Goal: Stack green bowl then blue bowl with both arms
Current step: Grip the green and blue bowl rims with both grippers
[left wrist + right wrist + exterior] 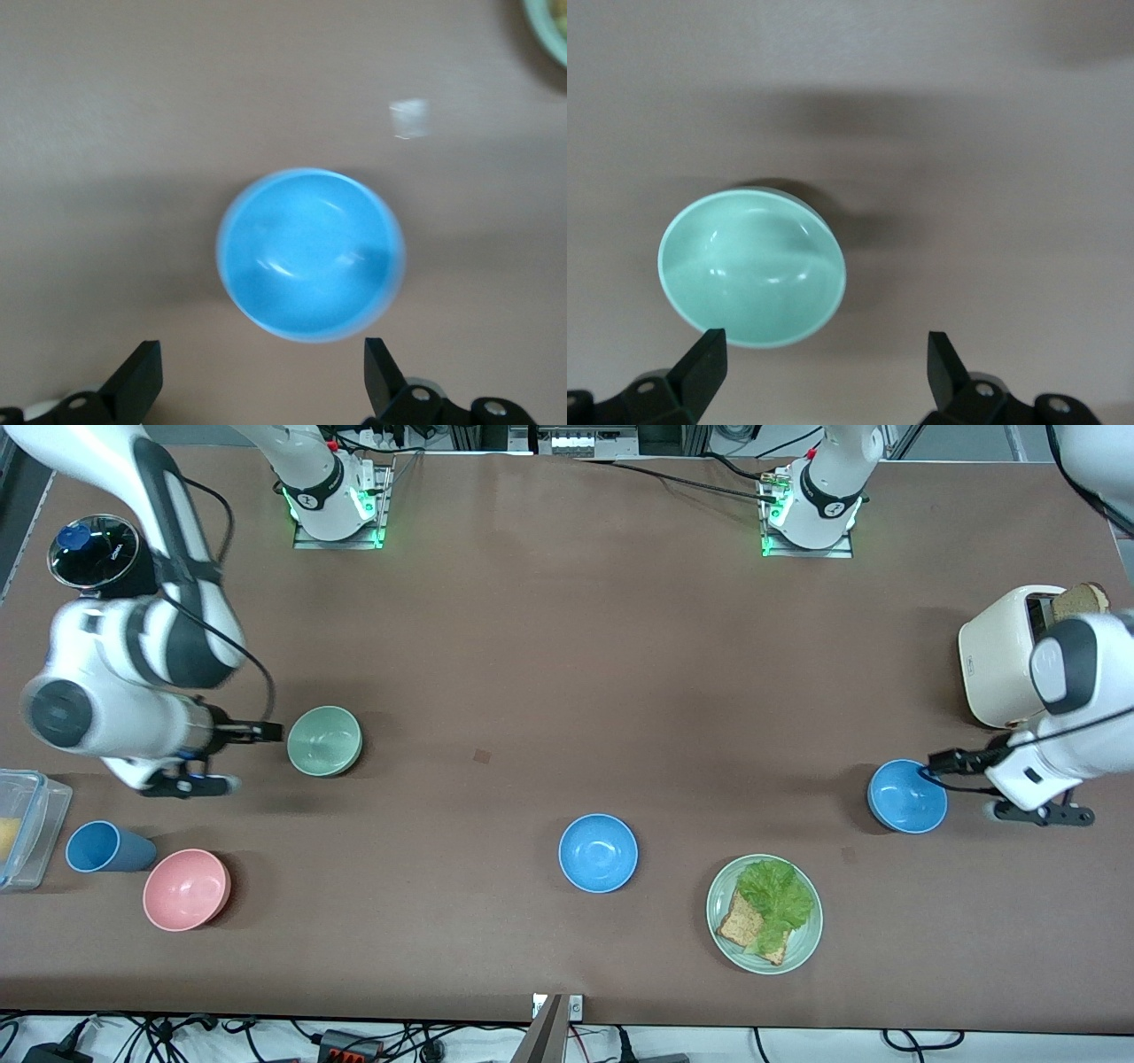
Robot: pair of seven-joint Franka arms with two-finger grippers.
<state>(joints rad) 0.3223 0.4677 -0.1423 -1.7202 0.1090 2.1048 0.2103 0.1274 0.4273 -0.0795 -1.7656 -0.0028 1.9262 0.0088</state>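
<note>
The pale green bowl (324, 740) stands upright on the table toward the right arm's end. My right gripper (268, 732) is beside it, open and empty; in the right wrist view the green bowl (751, 270) lies just ahead of the spread gripper (824, 367). One blue bowl (906, 795) stands toward the left arm's end. My left gripper (932, 766) is well above it, open and empty; in the left wrist view this blue bowl (310, 252) lies just ahead of the gripper (263, 372). A second blue bowl (598, 853) stands at mid-table, nearer the front camera.
A green plate (802, 943) with lettuce and toast lies near the front edge. A white toaster (997, 660) stands by the left arm. A pink bowl (186, 888), a blue cup (106, 848) and a clear container (27, 824) stand near the right arm.
</note>
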